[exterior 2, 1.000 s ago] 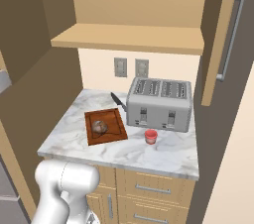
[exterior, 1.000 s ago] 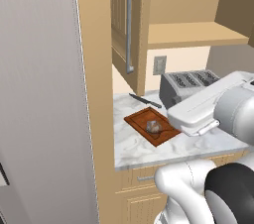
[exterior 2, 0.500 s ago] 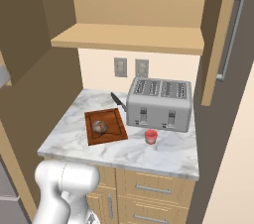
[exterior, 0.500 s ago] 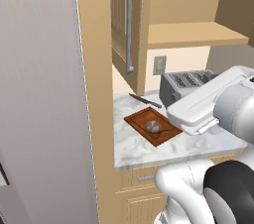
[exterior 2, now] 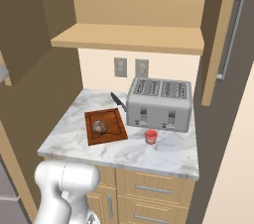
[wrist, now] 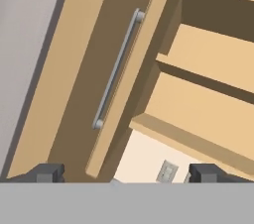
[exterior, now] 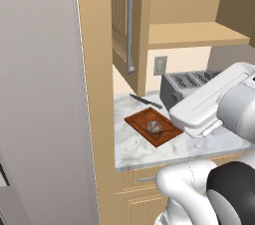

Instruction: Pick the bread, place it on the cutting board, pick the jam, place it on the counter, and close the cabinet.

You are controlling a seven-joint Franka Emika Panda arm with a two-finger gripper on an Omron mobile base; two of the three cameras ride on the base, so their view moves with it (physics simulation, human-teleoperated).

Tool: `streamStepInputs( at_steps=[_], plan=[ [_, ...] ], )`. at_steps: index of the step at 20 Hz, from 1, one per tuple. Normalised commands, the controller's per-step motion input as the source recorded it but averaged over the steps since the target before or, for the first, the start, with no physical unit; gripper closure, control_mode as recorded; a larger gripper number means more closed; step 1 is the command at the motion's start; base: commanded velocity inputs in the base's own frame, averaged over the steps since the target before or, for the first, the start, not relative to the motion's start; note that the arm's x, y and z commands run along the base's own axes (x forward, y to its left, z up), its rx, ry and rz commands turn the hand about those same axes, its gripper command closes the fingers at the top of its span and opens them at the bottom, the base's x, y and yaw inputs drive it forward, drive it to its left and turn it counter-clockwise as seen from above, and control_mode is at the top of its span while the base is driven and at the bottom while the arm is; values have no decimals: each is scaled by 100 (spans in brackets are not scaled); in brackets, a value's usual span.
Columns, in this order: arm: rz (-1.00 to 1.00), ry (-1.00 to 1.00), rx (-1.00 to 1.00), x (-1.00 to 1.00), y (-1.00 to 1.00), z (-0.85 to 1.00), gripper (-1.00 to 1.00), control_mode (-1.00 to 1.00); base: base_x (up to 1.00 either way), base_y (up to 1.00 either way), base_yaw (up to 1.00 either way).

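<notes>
So the bread (exterior 2: 99, 127) was sitting on the cutting board (exterior 2: 105, 126) and the jam (exterior 2: 151, 136) was on the table (exterior 2: 163, 153) just in front of the toaster (exterior 2: 159, 103), leaving only the cabinet (wrist: 106, 59) to shut. My pincer (wrist: 127, 173) was spread wide with nothing in it, aimed at the left door's handle (wrist: 117, 69). My worry was catching that door's thin edge badly and skidding off, though there was plenty of open room between door and shelf (wrist: 198, 109) to swing through.
</notes>
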Motion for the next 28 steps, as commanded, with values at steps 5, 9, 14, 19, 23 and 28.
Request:
streamStepInputs(
  at_steps=[5,9,14,19,23,28],
  plan=[
    [1,-15,0,37,0,-37,-100,-100,0,0,0],
    [1,-12,0,44,0,-37,-100,-100,0,0,0],
    [2,-9,0,31,9,-43,-100,-100,0,0,0],
    [1,-6,0,34,18,-47,-100,-100,0,0,0],
    [0,-6,0,46,14,-42,-100,-100,0,0,0],
    [0,-6,0,40,9,-37,-100,-100,0,0,0]
  ],
)
